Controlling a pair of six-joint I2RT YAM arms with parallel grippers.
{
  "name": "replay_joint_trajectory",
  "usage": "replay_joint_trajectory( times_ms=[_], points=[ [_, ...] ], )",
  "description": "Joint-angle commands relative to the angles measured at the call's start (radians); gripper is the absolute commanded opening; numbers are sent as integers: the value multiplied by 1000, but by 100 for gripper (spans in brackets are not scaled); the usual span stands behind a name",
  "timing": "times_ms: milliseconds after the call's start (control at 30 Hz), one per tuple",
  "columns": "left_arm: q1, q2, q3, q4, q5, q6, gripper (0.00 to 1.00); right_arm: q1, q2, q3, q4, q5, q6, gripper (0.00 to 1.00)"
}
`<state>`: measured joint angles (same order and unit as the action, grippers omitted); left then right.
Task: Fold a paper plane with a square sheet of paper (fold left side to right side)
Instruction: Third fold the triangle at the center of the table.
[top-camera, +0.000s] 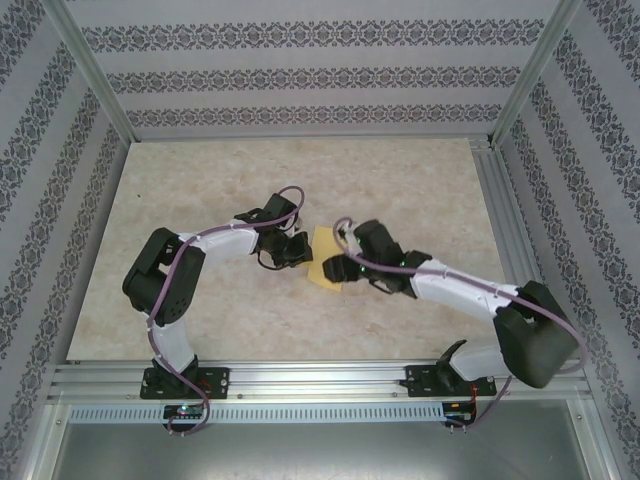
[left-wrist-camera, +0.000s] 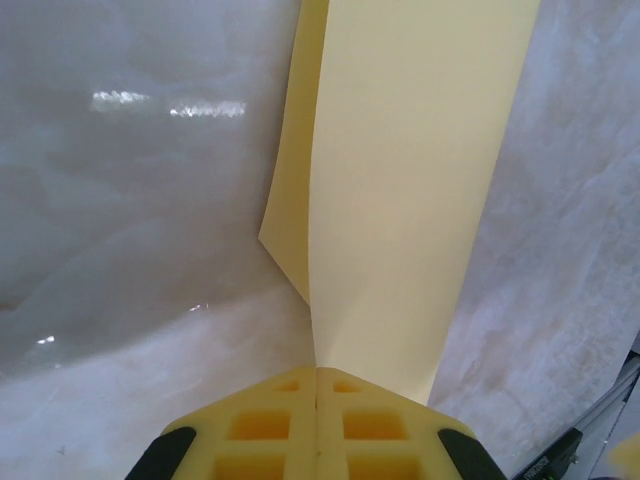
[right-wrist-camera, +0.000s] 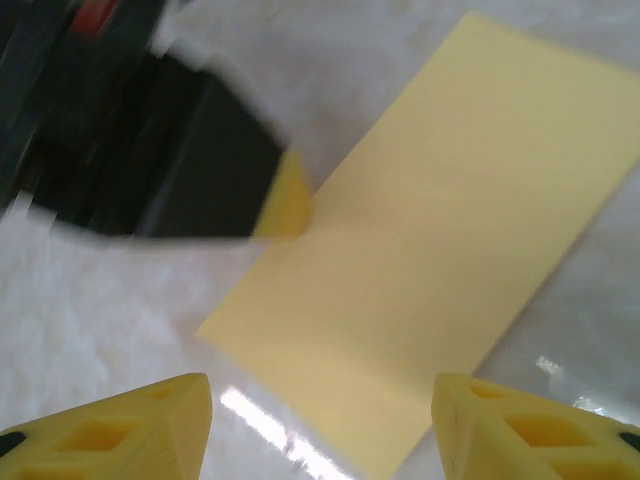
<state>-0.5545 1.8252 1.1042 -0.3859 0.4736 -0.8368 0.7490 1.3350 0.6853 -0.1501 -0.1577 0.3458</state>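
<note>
Left claw (left-wrist-camera: 317, 372), pinched on the paper (left-wrist-camera: 400, 180) edge, should carry it squarely right; right claw (right-wrist-camera: 320, 385), spread and empty, should pin the rest.

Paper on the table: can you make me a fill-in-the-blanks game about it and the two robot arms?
1. The left end effector is ____ on the edge of the sheet of paper.
2. The right end effector hovers over the paper with its jaws ____ and nothing between them.
3. The colour of the paper is ____.

Missing words: shut; open; yellow.
</note>
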Motion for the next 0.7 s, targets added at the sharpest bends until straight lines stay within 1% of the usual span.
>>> replay_joint_trajectory(
  times_ms=[0, 100, 267, 333, 433, 667],
  points=[
    [-13, -12, -6, -28, -5, -80, 0, 141, -84, -87, 95, 193, -42, 60],
    [-16, -8, -2, -34, -4, -103, 0, 253, -98, -112, 96, 335, -88, 60],
    [-25, 3, 17, -56, -3, -108, 0, 331, -4, -46, 69, 483, -187, 59],
    [-30, 1, 23, -58, -6, -110, 0, 347, 48, -3, 67, 513, -231, 59],
    [-33, 3, 30, -61, -9, -111, 0, 360, 114, 37, 77, 525, -287, 59],
    [-37, 9, 39, -70, -3, -109, 0, 372, 229, 97, 84, 534, -349, 59]
  ],
)
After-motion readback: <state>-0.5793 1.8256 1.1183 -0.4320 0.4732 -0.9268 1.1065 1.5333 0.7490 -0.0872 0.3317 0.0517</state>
